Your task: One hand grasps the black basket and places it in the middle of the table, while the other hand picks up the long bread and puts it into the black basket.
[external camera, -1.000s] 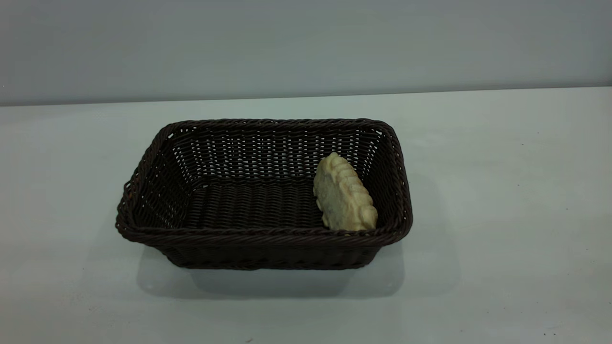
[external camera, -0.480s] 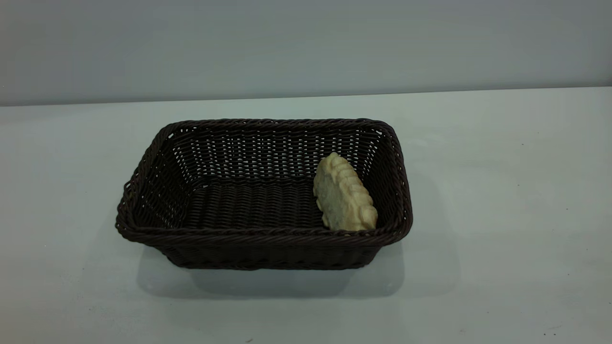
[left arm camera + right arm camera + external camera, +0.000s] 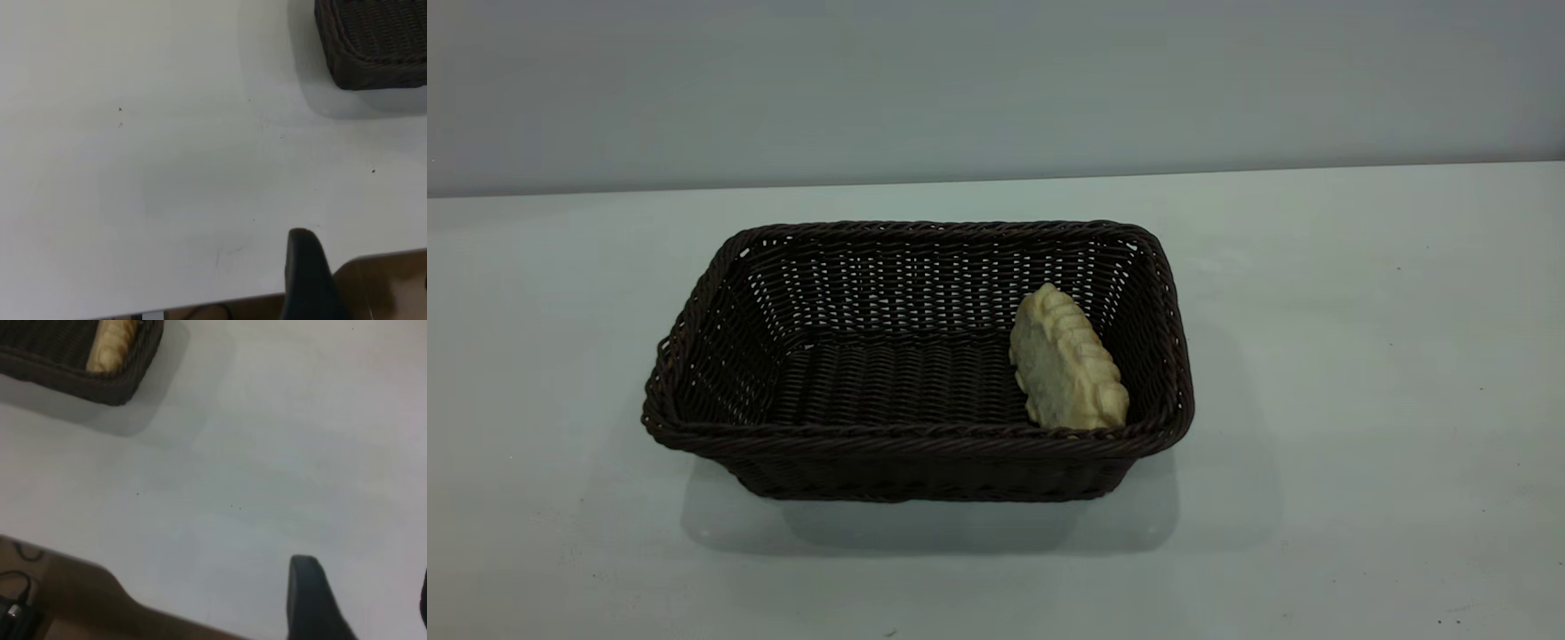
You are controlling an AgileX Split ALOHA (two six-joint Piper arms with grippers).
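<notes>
The big rectangular dark brown-black woven wicker basket point(image 3: 916, 364) sits around the middle of the wide plain white tabletop point(image 3: 1360, 400), long side facing the outside camera. The small oblong loaf of long bread point(image 3: 1065, 360) is inside it, at the right end, tipped up on its edge and leaning against the right wall, so the pale flat underside faces the open middle of the basket and the ridged top faces the wicker.

Neither arm shows up in the outside view at all. The left wrist camera catches just one corner of the basket point(image 3: 373, 47) and a lot of bare tabletop, with a single black finger of the left pincer point(image 3: 308, 277) over the tabletop's edge, well away from the basket. The right wrist camera sees a basket corner point(image 3: 80, 367) with a bit of the orange-brown and cream bread point(image 3: 110, 343) peeking over the rim, and the right pincer point(image 3: 360, 603) hangs over bare tabletop with its two black fingers apart, holding nothing. The left one is apart too, though only one finger shows.
</notes>
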